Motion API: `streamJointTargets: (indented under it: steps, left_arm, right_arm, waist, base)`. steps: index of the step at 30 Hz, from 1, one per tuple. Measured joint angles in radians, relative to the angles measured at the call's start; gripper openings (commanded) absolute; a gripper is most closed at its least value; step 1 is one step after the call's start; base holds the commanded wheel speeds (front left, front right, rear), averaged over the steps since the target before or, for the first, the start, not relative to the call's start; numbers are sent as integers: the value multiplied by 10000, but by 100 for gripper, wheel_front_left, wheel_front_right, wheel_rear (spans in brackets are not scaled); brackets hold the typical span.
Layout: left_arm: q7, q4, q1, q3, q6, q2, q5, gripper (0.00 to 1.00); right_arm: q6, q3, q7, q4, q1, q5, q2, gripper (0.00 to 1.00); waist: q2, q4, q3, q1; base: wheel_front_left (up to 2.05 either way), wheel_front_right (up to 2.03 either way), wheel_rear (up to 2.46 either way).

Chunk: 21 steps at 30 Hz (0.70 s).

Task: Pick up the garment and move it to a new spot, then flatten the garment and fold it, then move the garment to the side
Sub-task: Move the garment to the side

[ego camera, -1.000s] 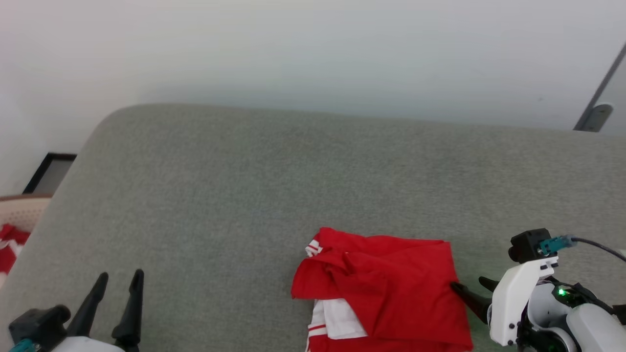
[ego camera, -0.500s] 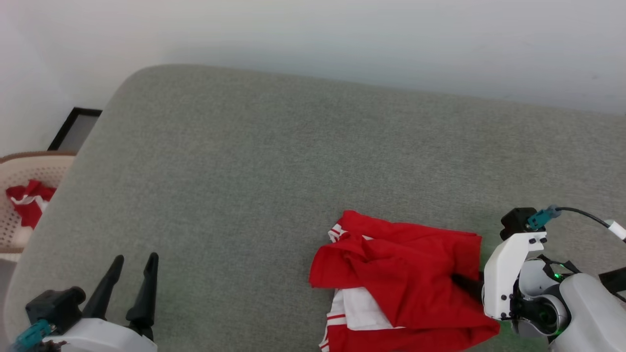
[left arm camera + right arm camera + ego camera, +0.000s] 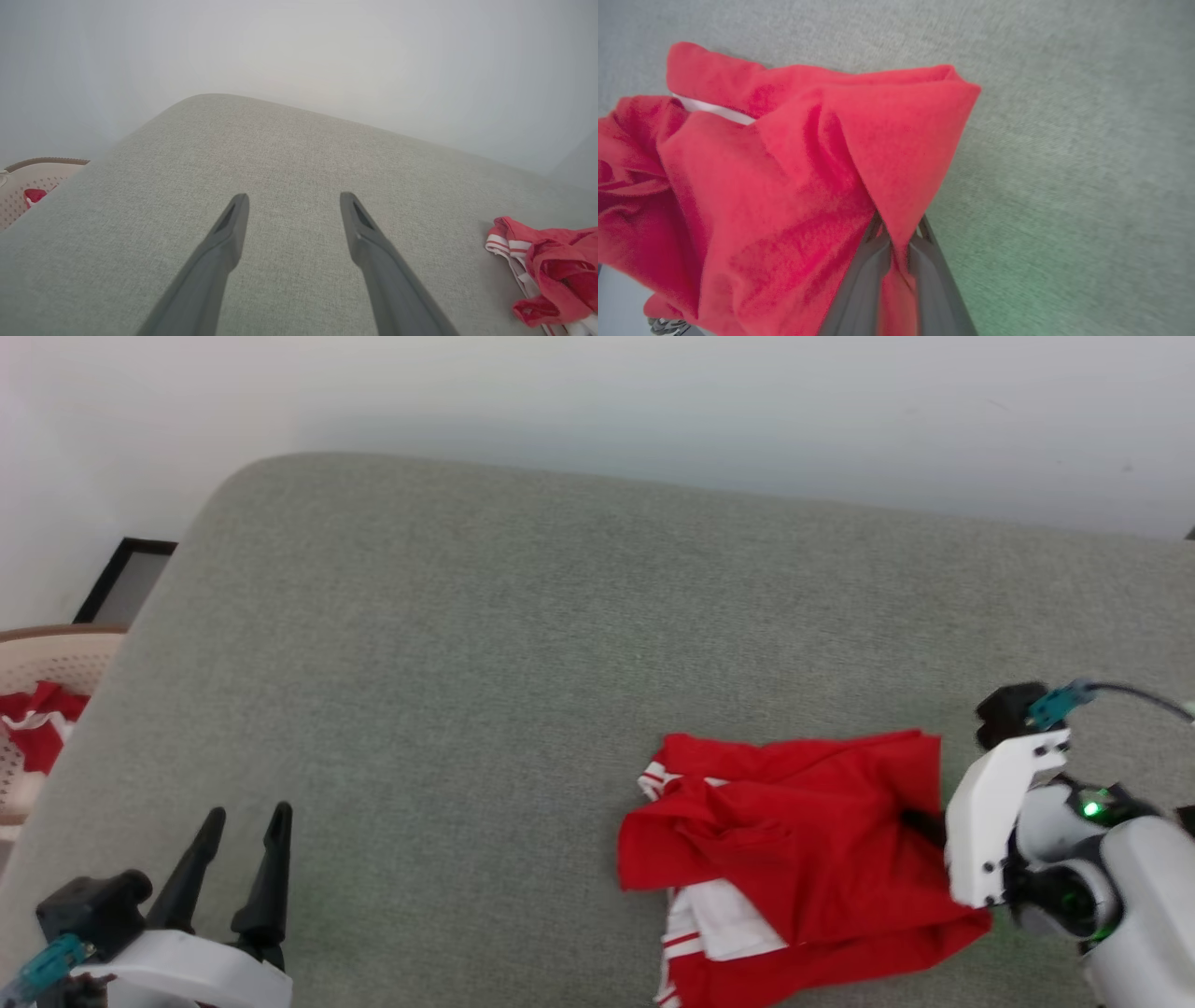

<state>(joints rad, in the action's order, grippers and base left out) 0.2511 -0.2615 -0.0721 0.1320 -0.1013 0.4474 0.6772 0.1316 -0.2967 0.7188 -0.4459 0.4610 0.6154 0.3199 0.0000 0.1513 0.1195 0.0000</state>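
- Step in hand, as judged: the last one, moving the folded garment to the side. Your right pincer (image 3: 896, 242) is clamped on a fold at the right edge of the garment (image 3: 794, 845), with red cloth nipped between its two dark fingers.
- The garment lies bundled on the near right part of the grey padded surface (image 3: 467, 663). It is already loosely folded.
- Your left pincer (image 3: 247, 812) hangs with its fingers apart over bare surface at the near left, well apart from the garment.
- Doing it well: the bite takes only an edge fold, so lift slowly and watch for cloth sliding out. Raise until the trailing part clears the surface before you travel, or it will likely drag and bunch.
- Set it down off to the right side, out of the way.
- Garment: thin, limp, matte red cloth in soft overlapping folds. A white sleeve (image 3: 724, 929) with red-white striped trim shows at the bundle's near left.
- Surface: coarse grey woven upholstery with a rounded corner, likely to grip dragged cloth.
- A pale perforated basket (image 3: 42, 663) stands beside the surface's left edge.
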Motion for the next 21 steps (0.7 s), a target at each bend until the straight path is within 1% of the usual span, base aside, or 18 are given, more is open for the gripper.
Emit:
streamJointTargets:
  steps: [7,14,18,21]
  left_arm:
    - [17,54,-308,180,-56,69,-65,100]
    - [31,-19,-878,487,-146,161,-121,100]
    - [31,-40,-1323,800,-186,186,-205,100]
    - [31,-46,-1732,1074,-222,161,-295,100]
  right_arm:
    - [-2,476,487,1193,101,-146,861,0]
    - [0,999,794,2025,433,-428,1766,0]
    - [0,1210,623,2165,764,-581,2395,0]
    - [0,1129,389,2169,1024,-769,2901,0]
  waist:
    - [0,-348,92,0]
    - [0,-763,332,0]
    - [0,-1031,545,0]
    - [0,-1236,743,0]
  base:
    - [0,0,0]
    - [0,0,0]
    - [0,0,0]
    - [0,0,0]
